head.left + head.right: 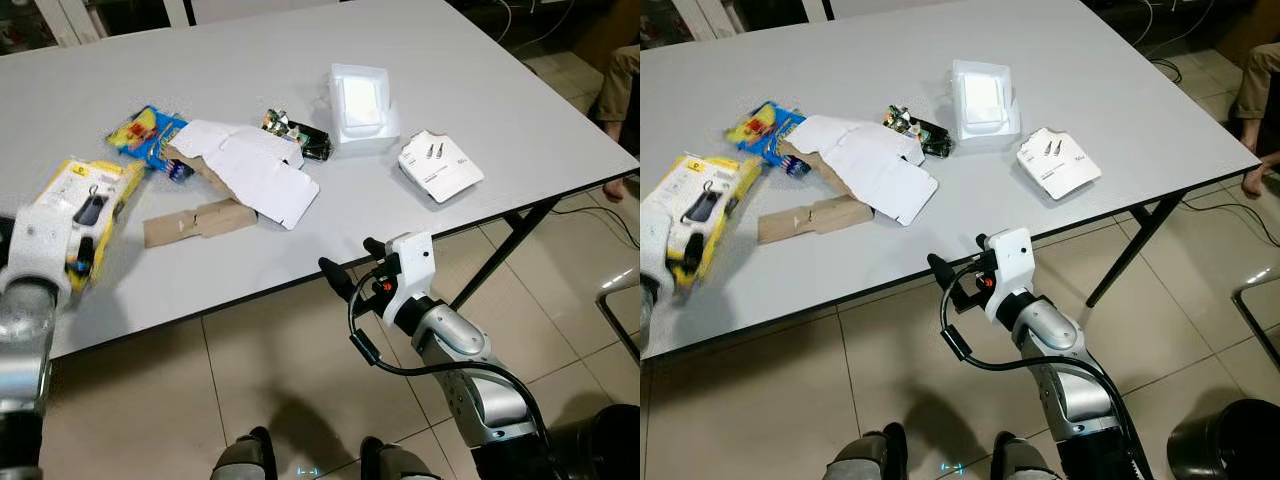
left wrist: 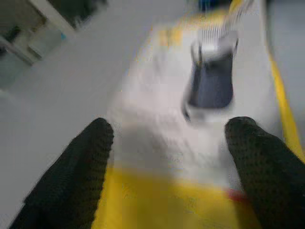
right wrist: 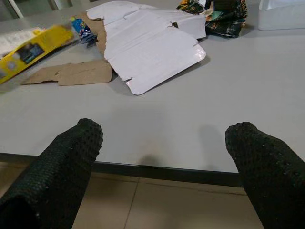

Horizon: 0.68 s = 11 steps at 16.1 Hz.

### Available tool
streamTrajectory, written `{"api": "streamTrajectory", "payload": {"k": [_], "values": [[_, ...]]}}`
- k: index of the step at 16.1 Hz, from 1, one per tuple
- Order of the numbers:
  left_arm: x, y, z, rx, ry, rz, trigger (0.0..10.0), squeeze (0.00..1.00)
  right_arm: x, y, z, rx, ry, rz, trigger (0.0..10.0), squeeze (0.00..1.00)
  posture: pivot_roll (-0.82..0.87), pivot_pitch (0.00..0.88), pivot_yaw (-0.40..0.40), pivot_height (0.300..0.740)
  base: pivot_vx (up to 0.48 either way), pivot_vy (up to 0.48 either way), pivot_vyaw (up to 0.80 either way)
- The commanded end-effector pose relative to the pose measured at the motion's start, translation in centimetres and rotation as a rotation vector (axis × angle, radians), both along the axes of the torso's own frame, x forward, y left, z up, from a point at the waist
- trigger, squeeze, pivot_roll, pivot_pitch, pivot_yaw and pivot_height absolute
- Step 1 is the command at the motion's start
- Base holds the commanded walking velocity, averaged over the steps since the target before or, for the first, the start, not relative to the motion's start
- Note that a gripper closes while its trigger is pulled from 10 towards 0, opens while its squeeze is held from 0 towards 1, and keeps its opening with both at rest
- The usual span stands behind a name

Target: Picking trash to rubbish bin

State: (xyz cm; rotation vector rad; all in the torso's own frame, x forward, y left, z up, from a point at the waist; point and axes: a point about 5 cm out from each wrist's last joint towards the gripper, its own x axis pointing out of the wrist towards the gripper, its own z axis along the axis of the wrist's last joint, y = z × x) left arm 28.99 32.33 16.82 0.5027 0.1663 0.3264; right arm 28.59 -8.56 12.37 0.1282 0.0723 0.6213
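Note:
Trash lies scattered on a grey table (image 1: 450,60): a yellow blister pack (image 1: 100,190), a blue and yellow wrapper (image 1: 148,135), a flattened white carton (image 1: 255,165), a brown cardboard strip (image 1: 200,220), a dark wrapper (image 1: 300,138), a white plastic tray (image 1: 360,105) and a small white pack (image 1: 440,165). My left gripper (image 2: 167,138) hovers open right over the yellow pack (image 2: 190,143), one finger (image 2: 81,162) to each side. My right gripper (image 1: 350,258) is open at the table's front edge, pointing at the carton (image 3: 152,47), nothing between its fingers. A dark rubbish bin (image 1: 1230,445) stands on the floor at my right.
A person's leg (image 1: 620,80) and foot show beyond the table's right corner. A chair frame (image 1: 620,300) stands at the right edge. The table's black leg (image 1: 500,255) slants down in front of me over a tiled floor.

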Motion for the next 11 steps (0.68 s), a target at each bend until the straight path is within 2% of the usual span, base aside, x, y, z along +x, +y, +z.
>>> {"api": "streamTrajectory", "payload": {"k": [1,6,9,10,11], "values": [[0.2,-0.2,1.6,0.042,-0.054,-0.005,10.0,1.00,-0.3,0.0,0.2,0.011,-0.006,0.004,10.0,0.00,-0.03,0.201,0.030,0.740,0.000,0.000,0.00],[0.9,-2.0,2.0,-0.052,-0.073,-0.048,10.0,1.00,-0.6,0.2,0.1,0.011,-0.001,0.038,10.0,0.00,-0.04,0.195,0.029,0.740,0.000,0.000,0.00],[1.3,-2.5,0.7,-0.165,-0.040,-0.041,10.0,1.00,-0.7,0.4,0.1,0.007,0.000,0.053,10.0,0.00,-0.04,0.195,0.029,0.740,0.000,0.000,0.00],[1.7,-2.6,-0.3,-0.226,-0.023,-0.018,10.0,1.00,-0.7,0.4,0.2,0.006,-0.002,0.059,10.0,0.00,-0.04,0.195,0.029,0.740,0.000,0.000,0.00],[1.8,-2.5,-0.8,-0.240,-0.014,-0.011,10.0,1.00,-0.7,0.4,0.2,0.005,-0.003,0.062,10.0,0.00,-0.05,0.192,0.028,0.740,0.000,0.000,0.00]]}}
